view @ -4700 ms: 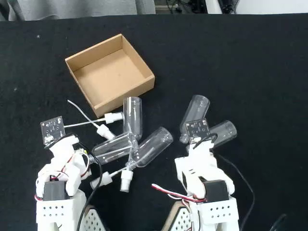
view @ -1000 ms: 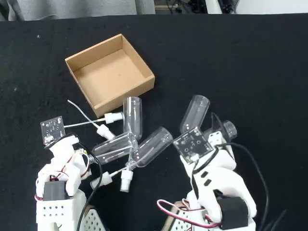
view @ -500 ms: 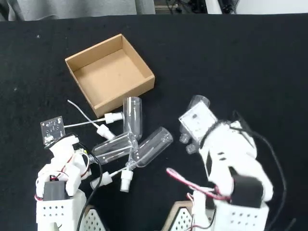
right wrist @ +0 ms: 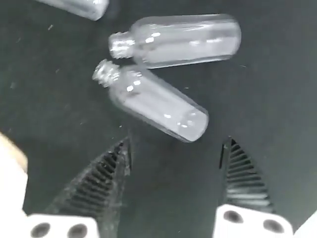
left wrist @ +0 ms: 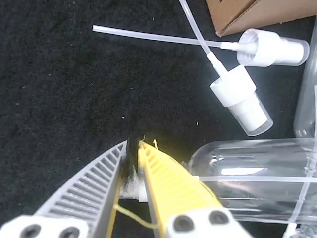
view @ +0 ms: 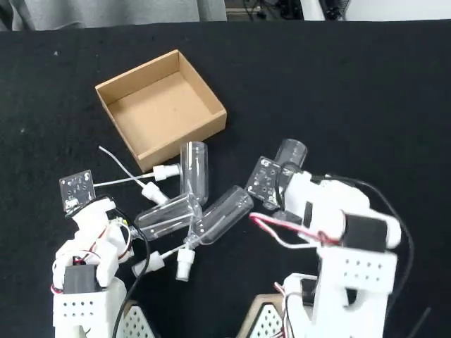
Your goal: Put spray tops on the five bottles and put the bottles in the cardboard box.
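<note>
In the high view's lower left, the left gripper (left wrist: pixel 131 148) is held with jaws together on nothing. Upper left, no bottle is held by the cardboard box (view: pixel 187 137). Bottles (view: pixel 194 169) and loose spray tops (view: pixel 167 172) are scattered mid-frame. Further right, the right gripper (right wrist: pixel 176 144) is poised over two bare-necked bottles, jaws apart. No step is judged finished.

Light falls evenly from above across the black table (view: pixel 352 84). The matte surface absorbs it and carries almost no readable shadow. The cardboard box (view: pixel 161 105) is much brighter than the table; its floor is evenly lit, with only soft shade at the foot of its inner walls. Just beside the box, the bottles (view: pixel 194 171) bear narrow white streaks of glare along their length. In the left wrist view the spray tops (left wrist: pixel 242 99) near the box corner are close to washed-out white. The bottle lying next to them shows one long reflection. The right wrist view is dimmer; the bottles there, well apart from the box, carry small highlights only.
</note>
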Controlling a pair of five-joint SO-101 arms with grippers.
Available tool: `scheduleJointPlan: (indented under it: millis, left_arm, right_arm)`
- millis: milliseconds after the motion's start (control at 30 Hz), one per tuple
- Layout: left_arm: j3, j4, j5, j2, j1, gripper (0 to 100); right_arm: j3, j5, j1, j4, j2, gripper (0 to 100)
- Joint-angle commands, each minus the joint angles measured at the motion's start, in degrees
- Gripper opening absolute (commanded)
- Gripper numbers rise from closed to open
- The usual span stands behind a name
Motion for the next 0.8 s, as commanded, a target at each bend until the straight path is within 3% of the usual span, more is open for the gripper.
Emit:
scheduleJointPlan:
  millis: [0,267,767]
  left_arm:
    - [1.27,0.18,-0.53,-0.88,0.22,3]
    - [1.27,0.18,-0.53,-0.88,0.22,3]
    - [1.27,0.18,-0.53,-0.88,0.22,3]
  right_arm:
    - [-0.04,3.25,0.79,0.00,3.91,26.3]
    - [0.13,3.16,-4.04,-0.09,10.42,35.1]
    - [4.35,3.25,-8.44,-11.34,20.70,35.0]
